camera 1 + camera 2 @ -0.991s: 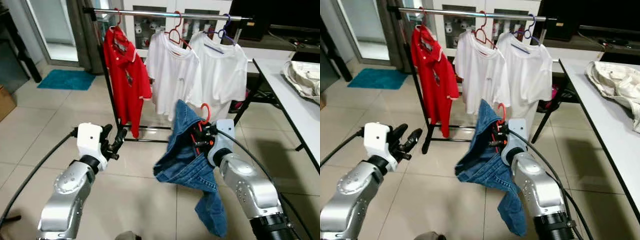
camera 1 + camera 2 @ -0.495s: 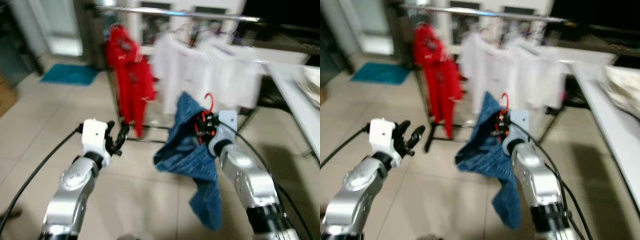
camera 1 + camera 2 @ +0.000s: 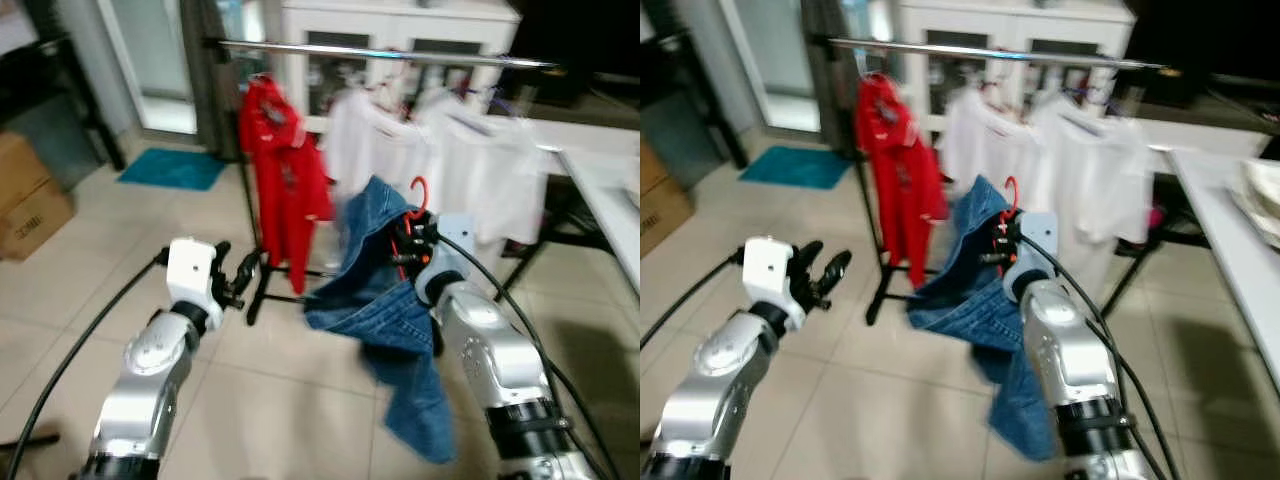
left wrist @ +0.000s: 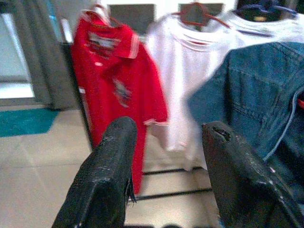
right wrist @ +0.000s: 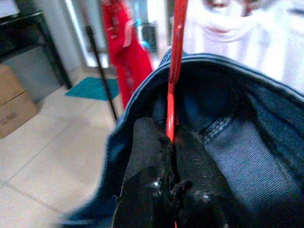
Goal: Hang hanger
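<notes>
My right gripper is shut on the neck of a red hanger that carries a blue denim garment, held up at chest height in front of the clothes rack. The right wrist view shows the red hanger pinched between the fingers, with denim draped behind. The silver rail carries a red polo shirt and two white T-shirts. My left gripper is open and holds nothing, to the left of the denim. It faces the red shirt in the left wrist view.
A white table runs along the right side. Cardboard boxes stand at the left, and a teal mat lies on the tiled floor by a doorway. A white cabinet stands behind the rack. The rack's black post rises beside the red shirt.
The camera has shifted and the rack now sits further right in view, with boxes appearing at the left. The right gripper still holds the hanger with the denim; the left stays open.
</notes>
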`<state>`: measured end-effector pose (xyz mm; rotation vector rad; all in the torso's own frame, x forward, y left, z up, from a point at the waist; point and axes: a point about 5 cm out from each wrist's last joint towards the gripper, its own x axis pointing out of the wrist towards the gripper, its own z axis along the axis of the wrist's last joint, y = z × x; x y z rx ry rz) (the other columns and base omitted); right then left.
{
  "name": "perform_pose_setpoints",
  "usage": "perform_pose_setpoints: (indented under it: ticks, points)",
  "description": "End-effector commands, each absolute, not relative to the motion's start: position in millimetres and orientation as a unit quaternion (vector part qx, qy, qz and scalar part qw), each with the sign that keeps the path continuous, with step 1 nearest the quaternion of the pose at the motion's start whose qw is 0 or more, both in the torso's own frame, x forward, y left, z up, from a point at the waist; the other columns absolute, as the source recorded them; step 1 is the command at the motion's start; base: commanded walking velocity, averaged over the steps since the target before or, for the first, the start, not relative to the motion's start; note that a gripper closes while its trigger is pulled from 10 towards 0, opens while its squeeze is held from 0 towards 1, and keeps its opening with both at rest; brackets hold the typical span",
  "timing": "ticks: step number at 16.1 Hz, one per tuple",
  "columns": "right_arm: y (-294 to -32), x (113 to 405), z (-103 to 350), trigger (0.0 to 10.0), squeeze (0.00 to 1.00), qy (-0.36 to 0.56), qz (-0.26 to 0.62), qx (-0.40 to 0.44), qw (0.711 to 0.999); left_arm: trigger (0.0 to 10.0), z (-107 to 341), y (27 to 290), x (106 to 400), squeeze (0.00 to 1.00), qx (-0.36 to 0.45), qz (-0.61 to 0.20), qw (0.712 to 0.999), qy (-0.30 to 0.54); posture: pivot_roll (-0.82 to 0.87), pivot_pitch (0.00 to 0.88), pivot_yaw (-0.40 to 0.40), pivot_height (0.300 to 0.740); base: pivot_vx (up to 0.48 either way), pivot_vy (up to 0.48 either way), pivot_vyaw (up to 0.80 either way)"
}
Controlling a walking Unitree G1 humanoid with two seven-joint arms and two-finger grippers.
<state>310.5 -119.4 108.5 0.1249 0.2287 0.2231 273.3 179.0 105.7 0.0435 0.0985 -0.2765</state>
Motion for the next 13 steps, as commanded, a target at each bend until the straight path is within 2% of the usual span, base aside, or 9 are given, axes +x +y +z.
perform_pose_setpoints:
  ticks: [1,13]
  points:
    - [-115.6,315.9,122.6,10.0,0.00,0.078,0.121,0.049,0.988,10.0,105.1,176.5,276.6,0.00,0.025,-0.141,0.989,0.049,0.02,0.000,0.012,0.740,0.375,0.000,0.00]
    - [-120.4,314.9,116.7,10.0,0.00,0.080,0.114,0.026,0.990,10.0,98.8,176.9,271.2,0.00,0.016,-0.135,0.989,0.052,0.03,0.000,0.014,0.740,0.387,0.000,0.00]
